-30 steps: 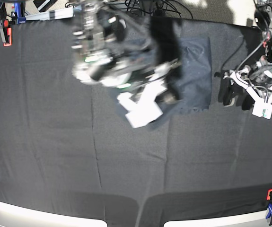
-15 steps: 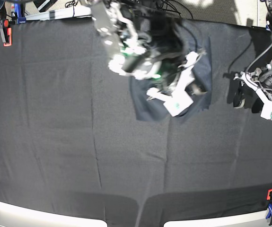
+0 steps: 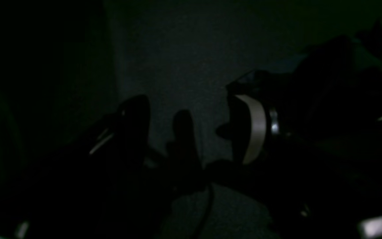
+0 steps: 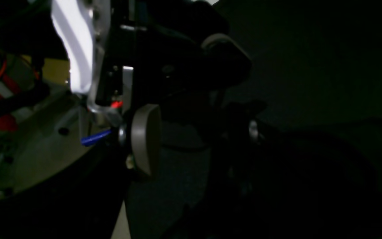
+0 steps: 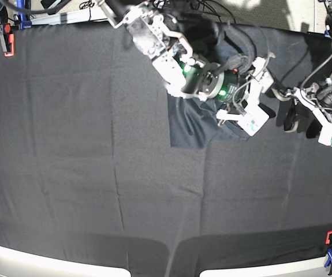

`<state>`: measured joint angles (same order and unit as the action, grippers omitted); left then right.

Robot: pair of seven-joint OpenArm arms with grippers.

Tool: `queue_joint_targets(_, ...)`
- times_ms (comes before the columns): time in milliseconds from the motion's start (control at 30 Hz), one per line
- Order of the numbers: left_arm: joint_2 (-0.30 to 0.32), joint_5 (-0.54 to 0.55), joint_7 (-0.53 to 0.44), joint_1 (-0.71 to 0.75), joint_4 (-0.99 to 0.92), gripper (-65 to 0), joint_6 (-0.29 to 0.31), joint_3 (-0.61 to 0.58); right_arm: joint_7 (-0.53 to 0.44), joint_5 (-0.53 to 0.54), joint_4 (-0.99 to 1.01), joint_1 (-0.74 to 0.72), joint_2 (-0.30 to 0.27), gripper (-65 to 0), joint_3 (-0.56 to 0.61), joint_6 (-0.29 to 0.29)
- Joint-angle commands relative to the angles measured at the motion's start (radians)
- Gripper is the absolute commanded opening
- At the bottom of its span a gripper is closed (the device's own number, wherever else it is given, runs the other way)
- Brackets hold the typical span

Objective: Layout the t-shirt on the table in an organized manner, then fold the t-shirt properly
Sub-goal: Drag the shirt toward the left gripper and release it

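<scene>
The dark t-shirt lies loosely folded over and rumpled at the back middle of the black table. My right arm reaches from the back left across the shirt, and its gripper is at the shirt's right edge. In the right wrist view the gripper shows a grey pad with a gap of dark cloth beside it, so it looks open. My left gripper is open and empty over bare table to the right of the shirt. It also shows open in the very dark left wrist view.
A red clamp holds the back left corner of the tablecloth. A red and blue clamp holds the front right corner. Cables run along the back edge. The pale table rim shows at the front.
My right arm has swept from the left to the right across the shirt. The shirt's left part has come over with it, so the shirt is narrower. The left arm has shifted slightly right.
</scene>
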<state>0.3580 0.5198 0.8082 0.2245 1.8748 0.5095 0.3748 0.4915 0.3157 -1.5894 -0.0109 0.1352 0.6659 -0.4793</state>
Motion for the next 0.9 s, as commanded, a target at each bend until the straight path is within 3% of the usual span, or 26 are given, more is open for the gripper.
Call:
queue_joint_targets(0,0.011,0.005,-0.035,-0.009,0.018,-29.4,-0.002,0.005,-0.035,0.064,-0.028,-0.011,0.022,-33.5,0.008,-0.066)
queue_joint_targets(100,0.011,0.005,-0.056,-0.009,0.018,-29.4,-0.002,0.006,-0.023,0.089,-0.077,-0.011,0.022,-33.6,0.008,-0.084)
queue_joint_targets(233,0.011,0.005,-0.077,-0.009,0.018,-29.4,-0.024,0.006,0.092,0.075,-0.236,-0.011,0.022,-33.6,0.008,-0.09)
queue_joint_targets(400,0.011,0.024,-0.074,-0.008,0.018,-29.4,-0.027,0.006,0.272,-0.063,-0.48,0.005,0.022,-33.6,-0.034,-0.068)
queue_joint_targets(500,0.011,0.12,-0.015,-0.008,0.019,-29.4,-0.024,0.006,0.287,-0.2,-0.557,0.053,0.022,-33.6,-0.123,-0.003)
queue_joint_targets(567,0.011,0.179,0.044,-0.008,0.019,-29.4,-0.016,0.005,0.287,-0.235,-0.578,0.082,0.021,-33.6,-0.208,0.021)
queue_joint_targets(667,0.007,0.234,0.077,0.0,0.019,-29.4,0.019,0.003,0.288,-0.224,-0.58,0.108,-0.043,-33.6,-0.336,0.028)
queue_joint_targets(867,0.002,0.238,0.027,0.039,0.019,-29.4,0.023,0.002,0.303,-0.156,-0.58,0.156,-0.13,-33.6,-0.567,0.027)
